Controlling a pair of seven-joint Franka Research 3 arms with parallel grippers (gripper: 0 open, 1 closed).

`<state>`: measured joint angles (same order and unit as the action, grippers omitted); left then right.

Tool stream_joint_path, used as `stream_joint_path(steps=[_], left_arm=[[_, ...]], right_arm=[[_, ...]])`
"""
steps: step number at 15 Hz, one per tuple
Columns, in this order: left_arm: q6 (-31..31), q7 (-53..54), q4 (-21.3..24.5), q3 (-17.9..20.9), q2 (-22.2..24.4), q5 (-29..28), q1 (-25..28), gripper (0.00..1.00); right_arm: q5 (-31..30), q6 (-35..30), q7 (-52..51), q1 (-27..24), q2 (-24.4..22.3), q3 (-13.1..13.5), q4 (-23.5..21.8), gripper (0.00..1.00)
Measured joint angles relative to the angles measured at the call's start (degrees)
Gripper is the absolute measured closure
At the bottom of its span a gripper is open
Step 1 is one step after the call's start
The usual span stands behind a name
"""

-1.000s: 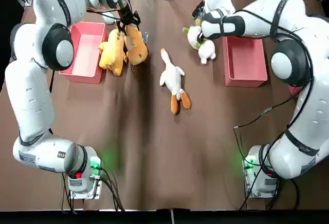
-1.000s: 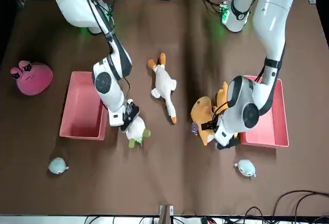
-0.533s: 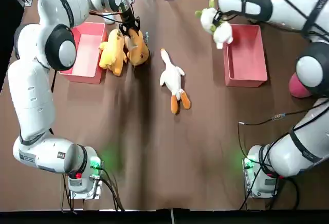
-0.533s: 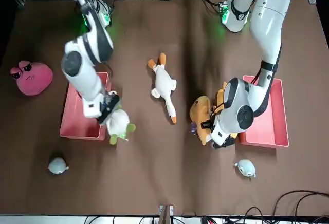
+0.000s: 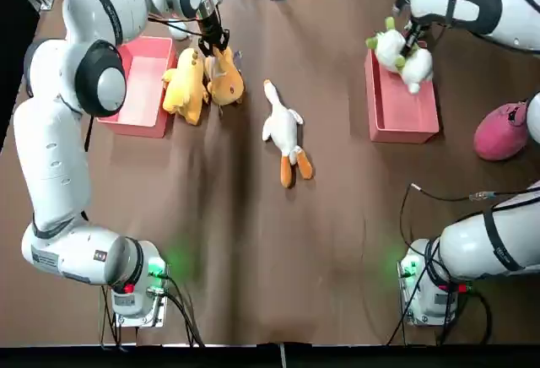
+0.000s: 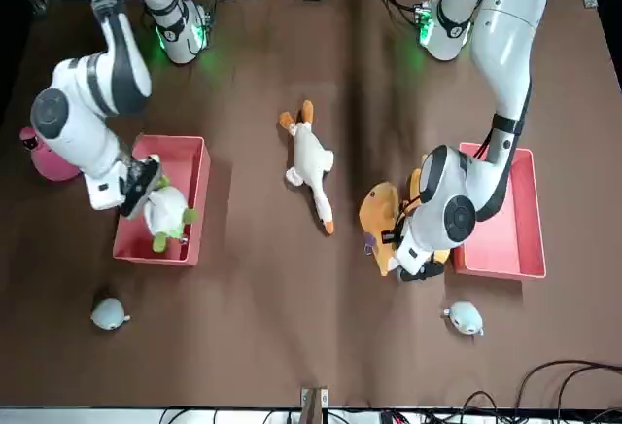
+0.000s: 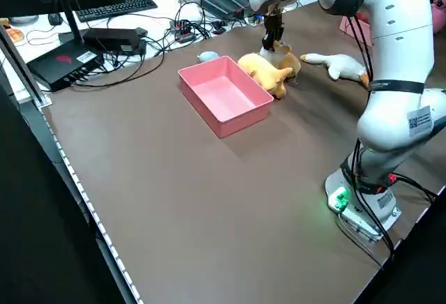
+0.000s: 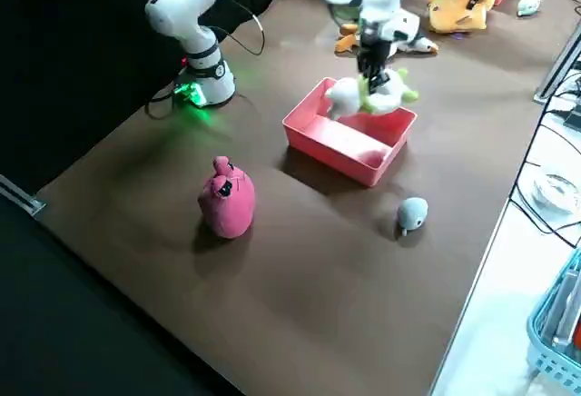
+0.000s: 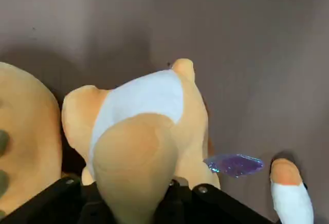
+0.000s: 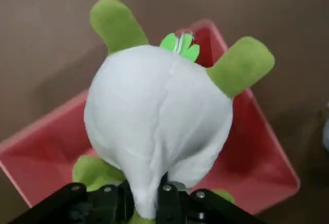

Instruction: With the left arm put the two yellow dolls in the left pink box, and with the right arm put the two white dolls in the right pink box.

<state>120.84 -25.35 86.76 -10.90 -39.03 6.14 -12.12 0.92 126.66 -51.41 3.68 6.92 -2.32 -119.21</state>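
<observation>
My left gripper (image 5: 213,46) is shut on the top of an orange-yellow doll (image 5: 224,79) that rests on the table; its fingers clamp the doll (image 9: 144,131) in the left wrist view. A second yellow doll (image 5: 186,88) lies against it, beside the left pink box (image 5: 135,56). My right gripper (image 5: 411,37) is shut on a white doll with green ears (image 5: 396,54) and holds it in the air above the right pink box (image 5: 403,123). The doll (image 10: 154,116) hangs over the box's inside (image 10: 46,152). A white duck doll (image 5: 283,127) lies in the table's middle.
A pink plush (image 5: 502,132) sits right of the right box. Two small grey-blue toys (image 6: 109,314) (image 6: 465,318) lie on the table's far side. Cables and devices crowd the far edge.
The right arm lifted the white doll from the table beside the box and carried it to the right, over the right pink box. The left gripper stayed on the orange-yellow doll.
</observation>
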Motion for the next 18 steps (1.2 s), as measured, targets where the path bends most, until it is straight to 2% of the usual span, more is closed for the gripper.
stream_joint_path(steps=[1,4,7,12,14,17,18], left_arm=[[0.0,0.0,-0.2,0.1,0.2,0.0,0.3,0.87],[-2.6,-0.2,-0.8,0.1,2.4,0.0,0.5,0.89],[-10.2,-1.9,-1.0,0.1,6.6,0.0,1.3,0.92],[-23.2,-1.3,-1.1,0.0,14.2,-0.2,5.5,0.92],[-28.0,3.3,-1.1,0.2,16.5,-0.6,8.1,0.92],[-30.6,14.1,-0.8,0.4,17.6,-0.8,14.3,0.92],[-30.9,17.1,-0.7,0.5,17.6,-1.0,16.5,0.92]], right_arm=[[0.0,0.3,-4.6,-3.5,-0.1,0.0,-1.9,0.90],[0.3,0.4,-8.9,-5.9,-0.1,0.0,-3.4,0.90],[2.4,0.5,-11.4,-5.4,-0.1,-0.5,-5.5,0.90],[2.7,1.1,-13.7,-1.6,-0.1,-1.0,-8.6,0.90],[2.7,2.5,-15.1,-1.5,-0.2,-0.9,-10.1,0.90],[2.7,4.0,-16.6,-1.7,-0.3,-0.6,-12.1,0.89],[2.7,4.0,-16.7,-1.8,-0.5,-0.6,-12.4,0.83]])
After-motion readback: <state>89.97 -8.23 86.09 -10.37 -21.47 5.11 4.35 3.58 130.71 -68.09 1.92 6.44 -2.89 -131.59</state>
